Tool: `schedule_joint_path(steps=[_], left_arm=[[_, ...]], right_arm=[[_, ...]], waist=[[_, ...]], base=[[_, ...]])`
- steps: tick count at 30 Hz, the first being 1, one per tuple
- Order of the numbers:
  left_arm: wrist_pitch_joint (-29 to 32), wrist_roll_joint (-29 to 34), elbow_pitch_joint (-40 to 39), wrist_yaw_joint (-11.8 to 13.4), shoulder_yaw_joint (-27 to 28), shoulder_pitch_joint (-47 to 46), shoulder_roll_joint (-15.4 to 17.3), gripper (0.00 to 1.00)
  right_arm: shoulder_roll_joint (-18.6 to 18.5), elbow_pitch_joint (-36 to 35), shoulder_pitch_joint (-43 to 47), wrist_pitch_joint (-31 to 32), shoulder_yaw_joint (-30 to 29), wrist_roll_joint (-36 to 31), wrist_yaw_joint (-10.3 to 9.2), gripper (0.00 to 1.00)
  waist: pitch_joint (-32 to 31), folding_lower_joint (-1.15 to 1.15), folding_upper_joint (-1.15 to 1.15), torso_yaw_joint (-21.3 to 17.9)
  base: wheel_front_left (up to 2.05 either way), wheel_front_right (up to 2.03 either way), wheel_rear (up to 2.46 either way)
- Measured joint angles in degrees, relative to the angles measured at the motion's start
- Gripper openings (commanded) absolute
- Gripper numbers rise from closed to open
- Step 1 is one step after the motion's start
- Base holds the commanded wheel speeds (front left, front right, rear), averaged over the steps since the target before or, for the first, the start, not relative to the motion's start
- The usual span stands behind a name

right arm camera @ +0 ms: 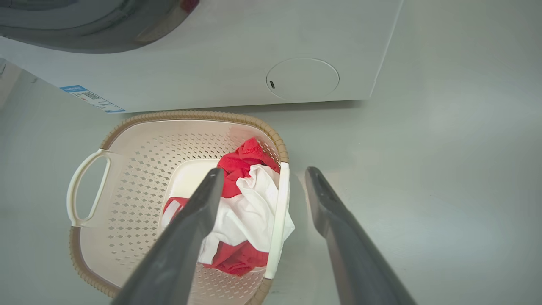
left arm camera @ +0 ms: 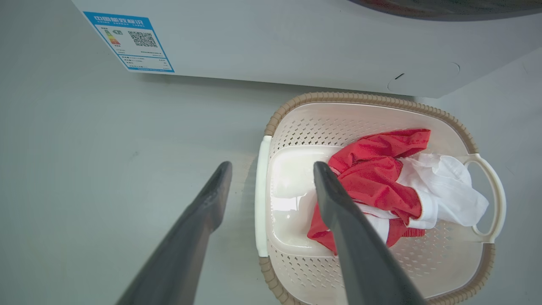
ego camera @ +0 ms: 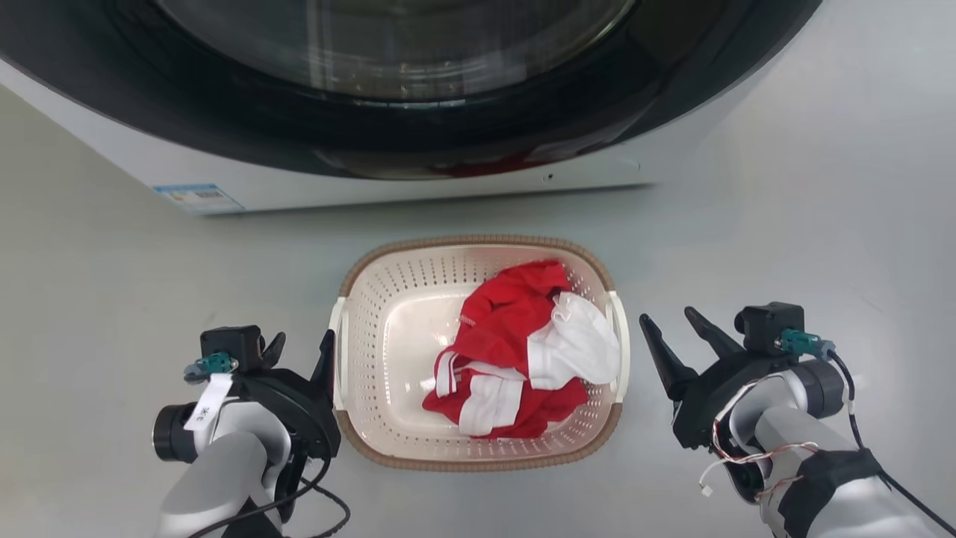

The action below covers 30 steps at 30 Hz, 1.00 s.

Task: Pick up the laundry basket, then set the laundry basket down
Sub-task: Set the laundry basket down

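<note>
The laundry basket [ego camera: 478, 242] sits on the pale floor [ego camera: 112, 299], just in front of the washing machine [ego camera: 448, 187], which stands at its 12 o'clock. It holds a heap of red and white clothes [ego camera: 515, 336] bunched toward its 3 o'clock side. Its long axis runs from 9 o'clock to 3 o'clock, along the machine's front, with 1 white handle at each short end.

The left gripper [ego camera: 304, 345] is on the move at about 8 o'clock of the basket, fingers spread wide and holding nothing. Its inner finger is right up against the left handle [ego camera: 337, 351]. In the left wrist view the 2 fingers stand on either side of that handle [left arm camera: 262, 195], 1 outside the basket and 1 over its inside.

The right gripper [ego camera: 667, 317] is at about 4 o'clock, also wide and empty. It is lined up the same way in its wrist view, around the right handle [right arm camera: 281, 203], though from the head view a small gap shows between its inner finger and the handle [ego camera: 621, 344].

So the left arm looks the nearer. I would say the lift depends on each gripper closing across its own handle, with the right 1 first moving in toward 9 o'clock. How far above the handles the fingertips hang, I cannot tell.
</note>
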Motion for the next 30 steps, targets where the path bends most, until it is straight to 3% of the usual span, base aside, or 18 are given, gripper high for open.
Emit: schedule_joint_path(steps=[11, 30], left_arm=[[-0.02, 2.03, -8.50, 0.33, 0.73, 4.60, 1.55, 1.00], [-0.03, 9.36, -34.62, 7.02, 3.28, 17.25, 6.02, 1.00]], right_arm=[[-1.71, -5.35, 4.39, -0.05, -4.35, 0.79, -0.09, 1.00], [-6.53, -24.23, 13.63, -0.07, -11.06, -5.92, -7.37, 1.00]], waist=[[-8.27, 0.00, 0.00, -0.11], [-18.46, 0.01, 0.00, -0.23]], base=[[0.00, 0.00, 0.00], [0.00, 0.00, 0.00]])
